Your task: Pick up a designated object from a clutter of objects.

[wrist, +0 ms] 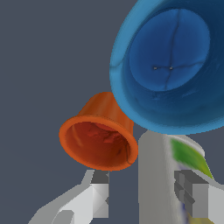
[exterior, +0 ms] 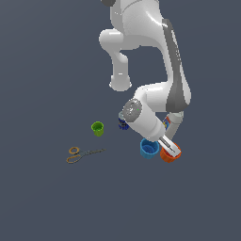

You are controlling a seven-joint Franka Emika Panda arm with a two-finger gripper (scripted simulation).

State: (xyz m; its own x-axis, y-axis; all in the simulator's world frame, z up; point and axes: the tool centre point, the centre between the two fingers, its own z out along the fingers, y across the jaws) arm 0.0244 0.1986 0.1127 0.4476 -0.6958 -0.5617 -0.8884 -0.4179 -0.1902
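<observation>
Low, tilted hand (wrist: 142, 188), fingers apart, beside orange cup (wrist: 98, 135).

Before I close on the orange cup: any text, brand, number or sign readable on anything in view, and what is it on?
None can be read.
White bottle: a colourful label with a green patch, blurred in the wrist view; no letters can be made out.
Orange cup, blue cup, green cup, scissors: plain, no markings visible.
Robot arm: no lettering visible.

high exterior view; close wrist view
</observation>
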